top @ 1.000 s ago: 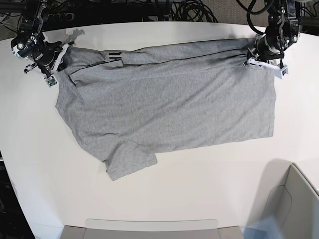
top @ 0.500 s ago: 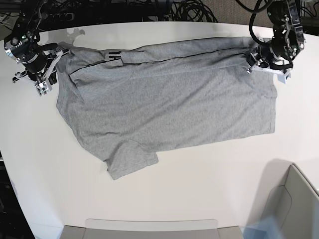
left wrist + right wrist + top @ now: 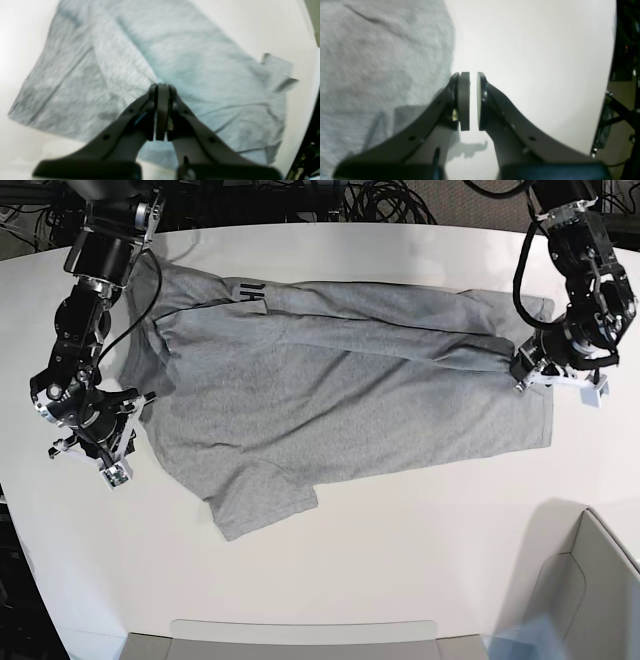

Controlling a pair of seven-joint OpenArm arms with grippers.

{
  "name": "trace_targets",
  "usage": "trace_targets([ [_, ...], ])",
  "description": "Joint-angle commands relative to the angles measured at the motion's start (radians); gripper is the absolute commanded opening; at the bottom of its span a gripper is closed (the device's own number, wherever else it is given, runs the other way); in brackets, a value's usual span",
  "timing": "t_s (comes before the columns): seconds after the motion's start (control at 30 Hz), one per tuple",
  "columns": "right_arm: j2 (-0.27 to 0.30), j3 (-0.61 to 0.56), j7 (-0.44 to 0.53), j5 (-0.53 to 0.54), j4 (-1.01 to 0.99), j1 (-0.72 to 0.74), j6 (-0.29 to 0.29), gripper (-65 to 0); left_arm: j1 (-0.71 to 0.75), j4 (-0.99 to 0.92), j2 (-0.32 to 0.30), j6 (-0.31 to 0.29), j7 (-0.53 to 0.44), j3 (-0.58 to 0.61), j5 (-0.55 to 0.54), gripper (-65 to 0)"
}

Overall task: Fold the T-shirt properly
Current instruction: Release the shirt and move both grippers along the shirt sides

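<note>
T-shirt (image 3: 340,390) lies spread on white surface (image 3: 400,540), far edge folded partway over body, black lettering showing near top. Left claw (image 3: 162,87) shut on nothing, raised above shirt. Right claw (image 3: 473,100) slightly apart, holding nothing, over bare surface just beside shirt edge.

My base camera looked steeply down from high over the desk (image 3: 400,530), taking in both arms. Each wrist camera sat close behind its own jaws, facing along them. The left wrist view shared the T-shirt (image 3: 175,62) with base; the right shared its edge.
</note>
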Motion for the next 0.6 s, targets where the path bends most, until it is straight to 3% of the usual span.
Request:
trace_targets([
  [0.0,-0.003,0.003,0.012,-0.021,0.014,0.024,0.015,-60.5,0.024,0.014,-0.006,0.011,0.036,-0.017,-0.015,-65.0],
  [0.17,-0.013,0.001,0.014,-0.030,-0.011,0.010,0.015,-60.5,0.100,0.015,0.030,0.005,0.036,-0.085,-0.015,-65.0],
  [0.5,-0.013,0.001,0.014,-0.030,-0.039,0.004,0.015,-60.2,0.054,0.024,0.029,0.013,0.036,-0.089,-0.015,-65.0],
  [0.57,-0.012,0.001,0.014,-0.030,-0.040,-0.008,0.015,-60.1,0.054,0.035,0.027,0.013,0.036,-0.089,-0.015,-61.6],
])
